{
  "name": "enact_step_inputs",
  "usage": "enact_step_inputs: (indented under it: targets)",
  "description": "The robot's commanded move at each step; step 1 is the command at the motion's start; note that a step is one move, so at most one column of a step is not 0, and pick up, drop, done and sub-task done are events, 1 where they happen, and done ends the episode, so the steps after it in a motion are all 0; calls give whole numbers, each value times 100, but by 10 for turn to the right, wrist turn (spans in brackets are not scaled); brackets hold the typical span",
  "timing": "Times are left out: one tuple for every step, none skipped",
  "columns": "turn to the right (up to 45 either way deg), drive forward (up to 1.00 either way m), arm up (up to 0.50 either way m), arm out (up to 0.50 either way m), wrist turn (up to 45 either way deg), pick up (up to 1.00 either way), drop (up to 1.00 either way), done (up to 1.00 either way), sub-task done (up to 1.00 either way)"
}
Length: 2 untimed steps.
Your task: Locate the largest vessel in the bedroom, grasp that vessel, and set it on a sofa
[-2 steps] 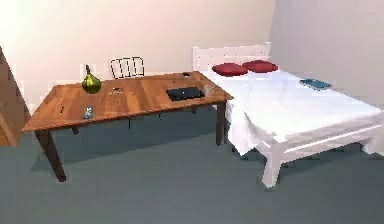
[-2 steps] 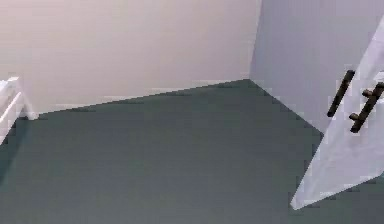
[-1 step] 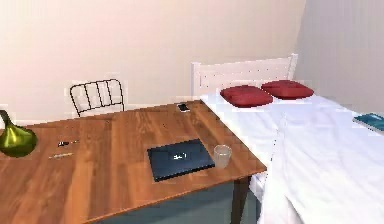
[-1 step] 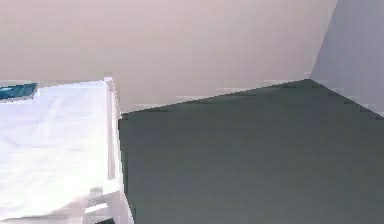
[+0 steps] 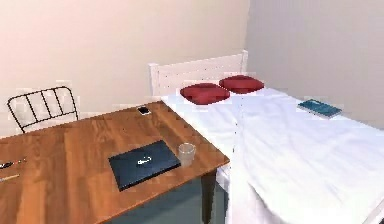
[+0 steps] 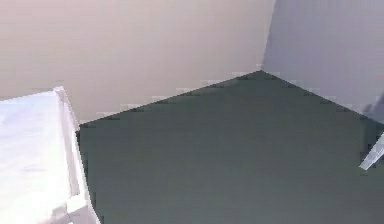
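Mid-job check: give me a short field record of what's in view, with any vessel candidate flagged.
room: bedroom, white bed with red pillows at the headboard
table: wooden, forward view's left, next to the bed
vessel candidate: clear glass, upright near the table's right edge
beside it: dark laptop, lying flat
on bed: teal book
seating: black chair behind the table
arm side: dark bare floor, bed corner at left

Desk (image 5: 70, 150) and bed (image 5: 300, 150) block ahead, chair (image 5: 42, 105) behind desk, dark floor (image 6: 230, 140) open alongside
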Motion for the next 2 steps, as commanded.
enact_step_inputs:
  targets:
    - [0, 10, 0, 0, 0, 0, 0, 0, 0]
    - [-450, 0, 0, 0, 0, 0, 0, 0, 0]
